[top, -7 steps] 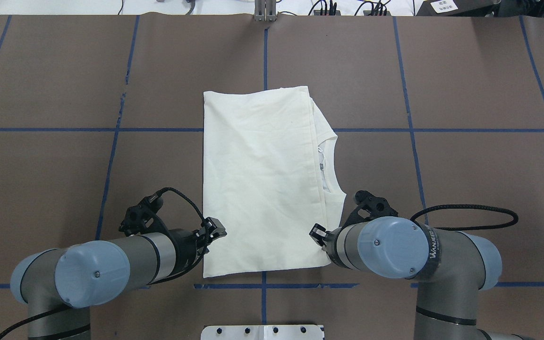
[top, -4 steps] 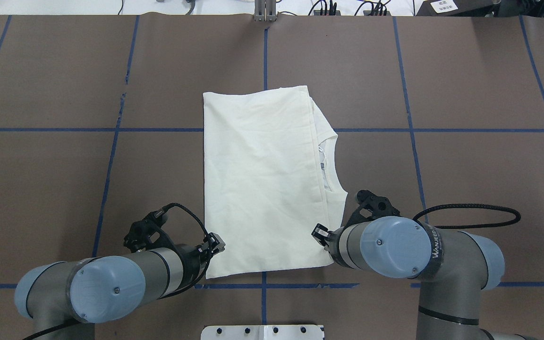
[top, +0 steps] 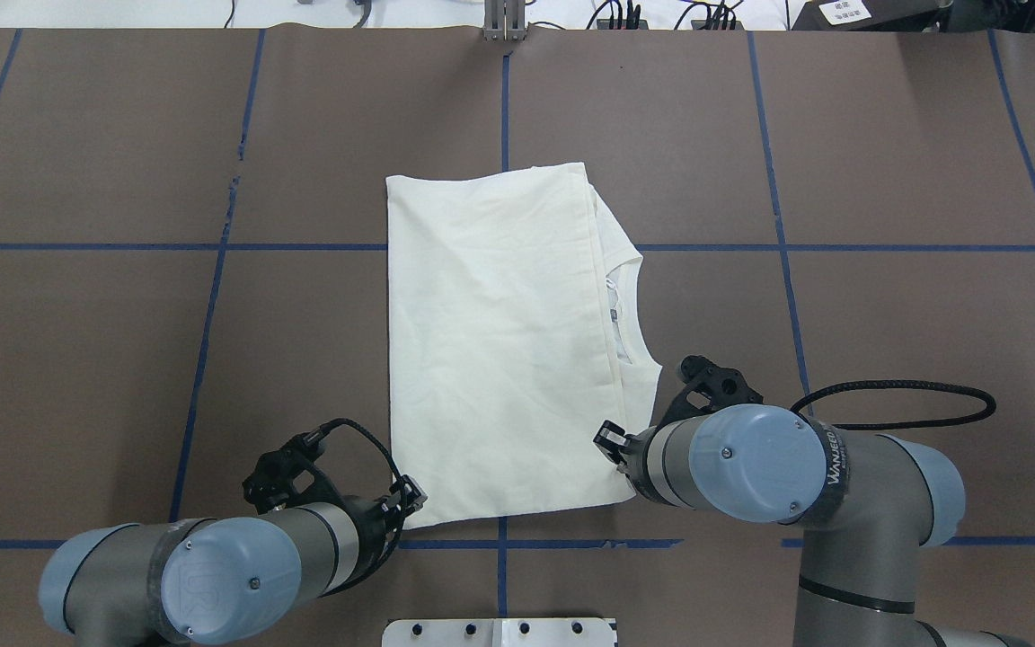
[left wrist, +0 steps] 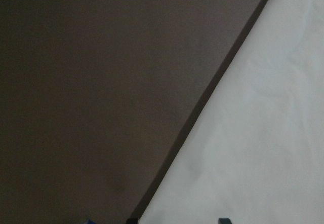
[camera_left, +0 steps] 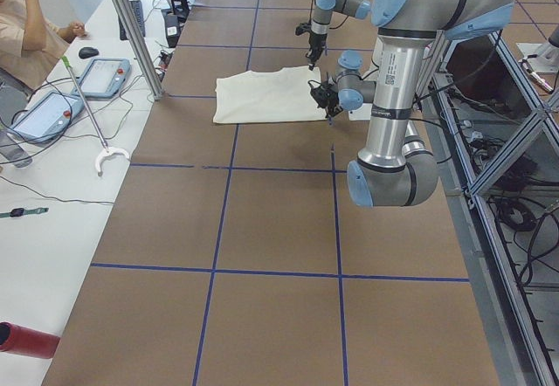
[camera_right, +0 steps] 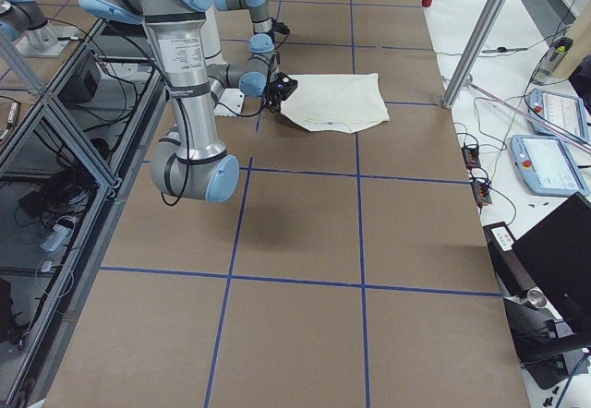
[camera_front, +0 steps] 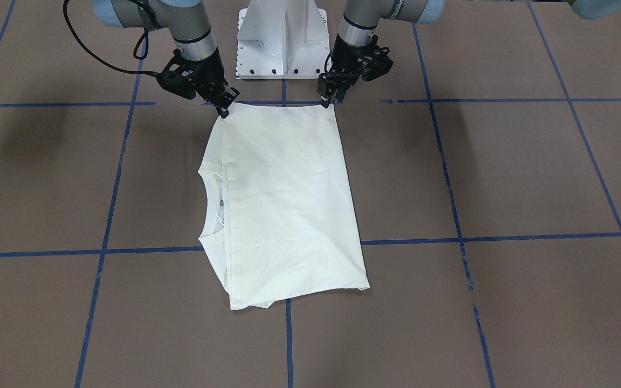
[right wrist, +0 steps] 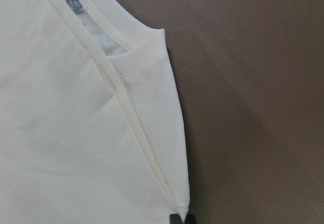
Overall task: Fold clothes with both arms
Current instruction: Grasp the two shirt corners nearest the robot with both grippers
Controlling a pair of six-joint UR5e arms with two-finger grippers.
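Note:
The cream-white T-shirt [top: 490,341] lies folded into a rectangle at the table's middle, its ribbed neck [top: 630,305] showing on the right side. Its print is hidden. My left gripper [top: 407,503] is low at the shirt's near-left corner. In the left wrist view its tips stand apart, open, across the shirt's edge [left wrist: 263,133]. My right gripper [top: 609,442] is at the near-right corner. In the right wrist view its tips [right wrist: 181,218] are together, pinching the cloth's edge [right wrist: 172,148]. In the front-facing view the left gripper [camera_front: 328,97] and the right gripper [camera_front: 224,108] touch the shirt's [camera_front: 283,205] two corners nearest the base.
The brown table [top: 886,359] carries blue tape grid lines. The white pedestal base [camera_front: 281,37] stands just behind the shirt's near edge. A black cable loop [top: 913,404] hangs off the right arm. A person and tablets sit beyond the far side [camera_left: 35,37].
My left gripper has slid back along the shirt's left edge toward the robot, down to the near-left corner. My right gripper has hardly moved. The shirt lies as before.

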